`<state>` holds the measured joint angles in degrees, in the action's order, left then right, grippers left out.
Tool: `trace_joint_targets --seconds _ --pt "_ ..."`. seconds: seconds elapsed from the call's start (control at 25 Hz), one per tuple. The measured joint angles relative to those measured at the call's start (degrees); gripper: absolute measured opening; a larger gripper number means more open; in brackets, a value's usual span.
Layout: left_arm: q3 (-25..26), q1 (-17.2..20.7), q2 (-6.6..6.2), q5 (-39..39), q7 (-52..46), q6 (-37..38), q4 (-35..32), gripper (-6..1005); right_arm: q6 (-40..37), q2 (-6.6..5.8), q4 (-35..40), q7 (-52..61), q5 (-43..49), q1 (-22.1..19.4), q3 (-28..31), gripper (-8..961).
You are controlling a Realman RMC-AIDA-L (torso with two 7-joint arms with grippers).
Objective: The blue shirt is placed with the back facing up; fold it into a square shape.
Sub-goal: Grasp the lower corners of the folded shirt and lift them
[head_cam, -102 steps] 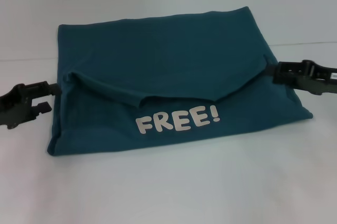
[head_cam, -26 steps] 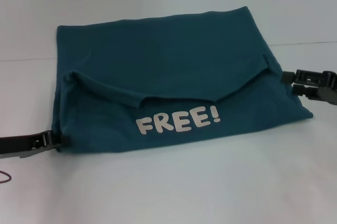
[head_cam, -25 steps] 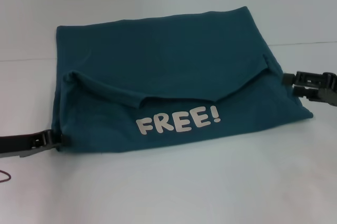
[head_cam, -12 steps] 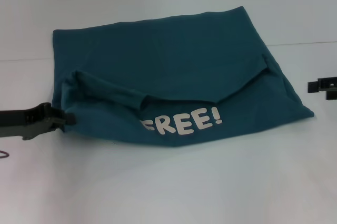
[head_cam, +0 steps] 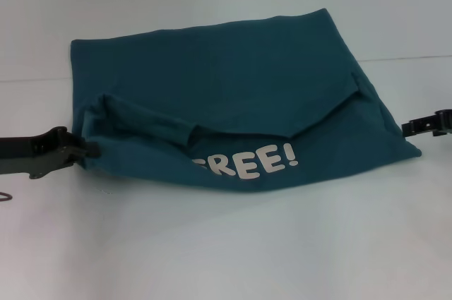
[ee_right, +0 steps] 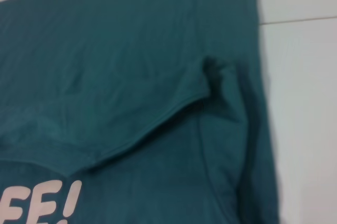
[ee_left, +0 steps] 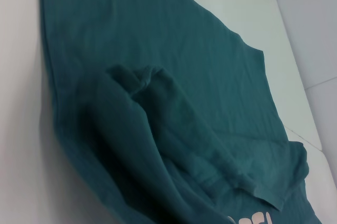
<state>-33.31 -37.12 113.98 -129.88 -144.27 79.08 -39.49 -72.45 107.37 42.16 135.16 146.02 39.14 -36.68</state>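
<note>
Across the middle of the pale white surface lies the large dark teal-blue cotton T-shirt, already doubled over itself, with bold white block lettering showing on the near layer and a folded flap edge sagging across it from nine o'clock toward three o'clock. At nine o'clock of the cloth, the left claw reaches in low and level; its tips touch the near-left corner of the shirt, where the fabric bunches and hides the first letter, so it appears pinched onto that corner, though the head view does not show the fingers clearly enough to be sure. At three o'clock, the right claw sits just beside the shirt's right edge, apart from it or barely brushing it; whether it is open or closed I cannot tell. The left wrist view shows rolled, rumpled folds near that corner; the right wrist view shows a tucked sleeve seam and a curved hem. By my judgement the cloth is light, soft and limp: it will drape, drag and wrinkle rather than hold a line, and layers may slip apart. Good holds look to be the two near corners, gripping all layers together.
</note>
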Motion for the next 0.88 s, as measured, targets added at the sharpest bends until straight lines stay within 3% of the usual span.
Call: trace_joint_targets --seconds 0.12,0.36,0.88 --pt "0.0 0.0 0.11 0.0 0.0 -0.1 0.1 48 2.4 0.96 -1.7 0.6 0.4 0.9 -1.7 792" --pt "0.0 0.0 0.47 0.2 -0.1 -0.2 0.1 48 6.2 1.64 -5.4 1.3 0.6 2.2 -4.0 791" --pt "0.0 -0.1 0.85 0.7 -0.1 -0.2 0.3 48 9.3 1.88 -5.3 1.8 0.7 1.7 -6.8 791"
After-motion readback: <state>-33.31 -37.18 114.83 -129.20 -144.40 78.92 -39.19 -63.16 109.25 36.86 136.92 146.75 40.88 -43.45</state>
